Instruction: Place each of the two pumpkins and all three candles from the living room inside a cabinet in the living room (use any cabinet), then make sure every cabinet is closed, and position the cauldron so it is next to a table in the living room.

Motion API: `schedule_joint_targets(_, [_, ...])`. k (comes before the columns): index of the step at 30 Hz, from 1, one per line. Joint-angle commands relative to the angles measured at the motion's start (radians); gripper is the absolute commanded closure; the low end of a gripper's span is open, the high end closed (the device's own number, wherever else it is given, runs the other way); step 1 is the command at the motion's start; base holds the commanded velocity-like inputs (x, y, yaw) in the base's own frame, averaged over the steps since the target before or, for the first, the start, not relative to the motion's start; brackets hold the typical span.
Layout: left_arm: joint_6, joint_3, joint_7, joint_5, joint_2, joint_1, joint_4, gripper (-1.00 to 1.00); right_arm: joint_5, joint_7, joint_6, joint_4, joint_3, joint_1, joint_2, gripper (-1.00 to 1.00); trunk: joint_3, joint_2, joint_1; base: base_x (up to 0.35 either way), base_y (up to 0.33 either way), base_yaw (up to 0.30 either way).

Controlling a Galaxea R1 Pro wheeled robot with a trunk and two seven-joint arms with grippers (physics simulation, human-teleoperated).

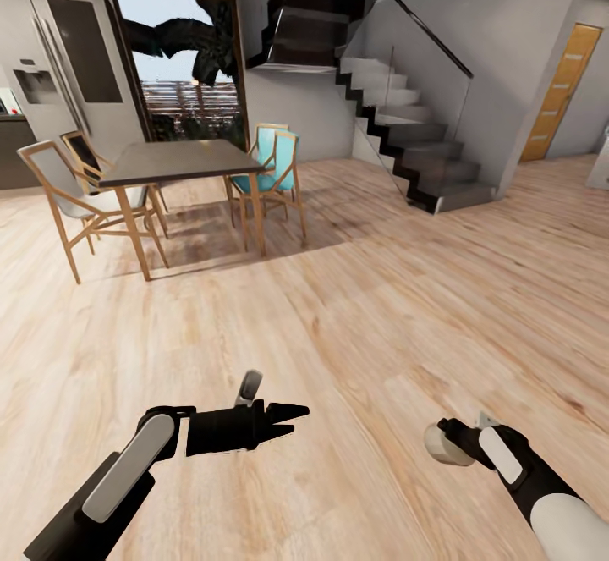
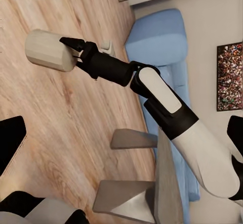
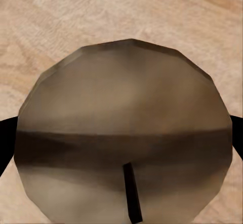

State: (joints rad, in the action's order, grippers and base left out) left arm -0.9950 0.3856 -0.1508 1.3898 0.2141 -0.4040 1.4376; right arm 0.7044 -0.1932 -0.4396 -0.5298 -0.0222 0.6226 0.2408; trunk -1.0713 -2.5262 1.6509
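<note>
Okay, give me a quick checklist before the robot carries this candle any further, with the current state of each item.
1. Candle held in the right gripper: ok, jaws closed on its end.
2. Candle off the floor: ok.
3. Left gripper free: ok, nothing between its jaws.
4. Floor right ahead of the arms unobstructed: ok; dining table and chairs stand farther off, left.
5. Cabinet in sight: not ok.
6. Cabinet drawer open: cannot tell.
</note>
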Motion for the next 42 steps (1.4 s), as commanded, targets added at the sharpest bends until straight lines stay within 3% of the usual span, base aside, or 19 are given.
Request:
schedule_joint_targets(1, [-0.001,0.001,-0.010,-0.009,0.001,-0.001,0.000,-1.00,0.011,-0.008,-0.004,-0.003,-0.001,0.000,0.001,1.00,-0.001,0.000,0.000,0.336,0.025,-0.002])
schedule_joint_targets(11, [-0.001,0.001,-0.010,-0.010,0.001,-0.001,0.000,-1.00,0.012,-0.006,-0.004,-0.001,-0.001,0.000,0.002,1.00,-0.001,0.000,0.000,0.337,0.074,-0.006])
schedule_joint_targets(18, [-0.001,0.001,-0.010,-0.011,0.001,-0.001,0.000,-1.00,0.013,-0.006,-0.004,-0.001,-0.001,0.000,0.004,1.00,-0.001,0.000,0.000,0.265,0.019,-0.249])
schedule_joint_targets(42, [-0.001,0.001,-0.010,-0.011,0.002,-0.001,0.000,-1.00,0.023,-0.006,-0.004,-0.001,-0.002,0.000,0.002,1.00,0.005,0.000,0.000,0.007,0.000,-0.292])
